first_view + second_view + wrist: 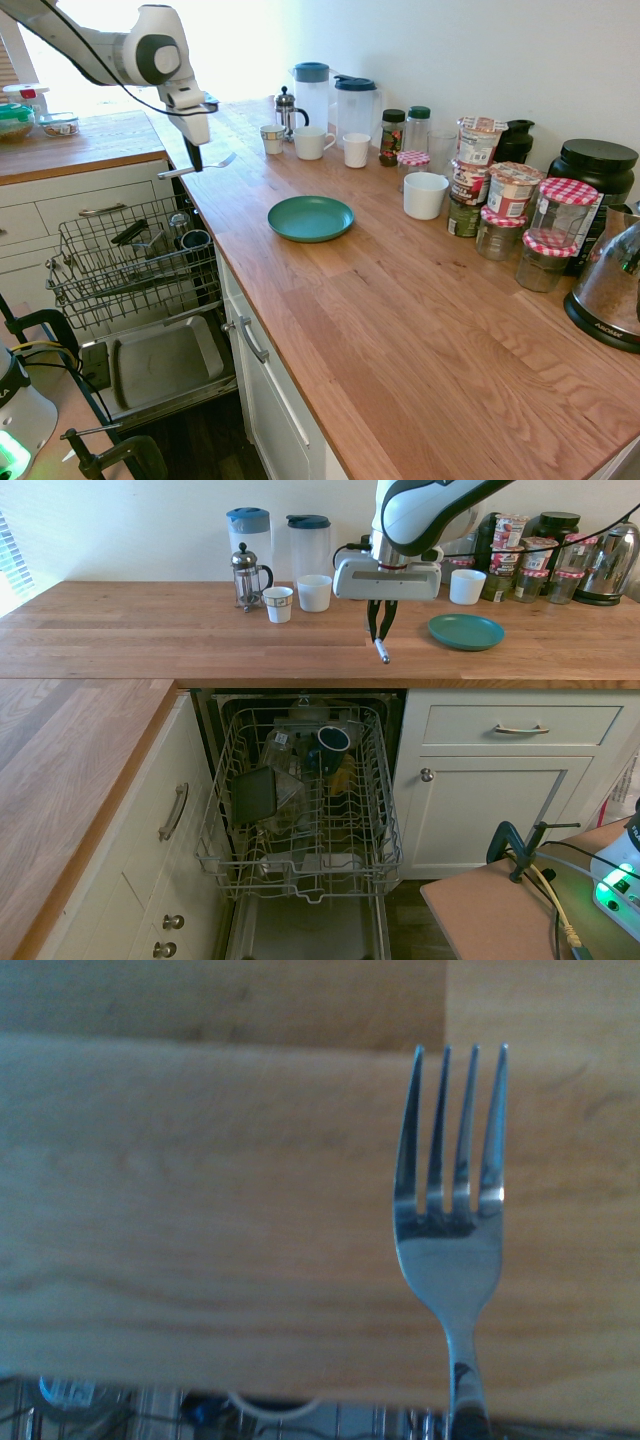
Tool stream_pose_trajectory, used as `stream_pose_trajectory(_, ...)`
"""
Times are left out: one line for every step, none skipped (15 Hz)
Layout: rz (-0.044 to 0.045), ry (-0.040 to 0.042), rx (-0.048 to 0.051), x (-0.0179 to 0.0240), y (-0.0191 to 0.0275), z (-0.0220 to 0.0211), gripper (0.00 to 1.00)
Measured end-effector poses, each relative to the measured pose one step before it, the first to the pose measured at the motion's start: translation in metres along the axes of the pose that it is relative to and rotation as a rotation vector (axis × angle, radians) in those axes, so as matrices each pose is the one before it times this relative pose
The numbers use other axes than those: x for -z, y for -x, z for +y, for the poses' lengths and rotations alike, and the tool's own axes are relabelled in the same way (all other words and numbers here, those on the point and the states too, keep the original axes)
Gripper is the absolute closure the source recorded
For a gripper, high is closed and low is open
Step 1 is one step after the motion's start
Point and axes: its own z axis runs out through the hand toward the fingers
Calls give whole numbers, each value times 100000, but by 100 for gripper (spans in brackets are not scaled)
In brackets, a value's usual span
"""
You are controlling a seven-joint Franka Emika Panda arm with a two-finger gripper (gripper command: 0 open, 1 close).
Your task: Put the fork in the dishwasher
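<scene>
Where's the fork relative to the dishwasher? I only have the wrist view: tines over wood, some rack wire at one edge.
Observer: The fork is held level in the gripper, above the counter edge, with the pulled-out rack below and to the side.
Operator: Gripper shut on it?
Observer: Yes, shut on the handle; the second exterior view shows the fork sticking out below the gripper.
Operator: Rack empty?
Observer: No. A dark cup and a dark flat item already sit in it.
Operator: Dishwasher door fully down?
Observer: It looks so; the grey inner door panel lies flat under the rack.
</scene>
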Motion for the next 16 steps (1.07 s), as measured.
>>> stream_pose_trajectory(-1241, 230, 1275, -195, 2081, 727, 100)
stream_pose_trajectory(-1631, 153, 1599, -685, 1734, 580, 100)
stream_pose_trajectory(-1420, 68, 1267, -645, 1710, 419, 100)
stream_pose_trajectory(-1155, -339, 1028, -502, 1472, 211, 100)
stream_pose_trajectory(-464, -972, 452, -478, 1272, 240, 100)
stream_pose_trajectory(-45, 195, -13, -103, -3, 22, 100)
stream_pose_trajectory(-178, 728, -64, -377, -28, 38, 100)
stream_pose_trajectory(-128, 972, 61, -529, -24, 40, 100)
stream_pose_trajectory(-54, 978, 256, -609, 154, 26, 100)
stream_pose_trajectory(8, 947, 492, -734, 586, 58, 100)
stream_pose_trajectory(72, 358, 447, -780, 960, 125, 100)
stream_pose_trajectory(209, 247, 403, -856, 1138, 273, 100)
stream_pose_trajectory(612, 323, 53, -998, 1139, 393, 100)
stream_pose_trajectory(596, 43, -312, -1116, 967, 392, 100)
stream_pose_trajectory(1, 129, -299, -1351, 734, 477, 100)
stream_pose_trajectory(-331, 198, -185, -1419, 547, 436, 100)
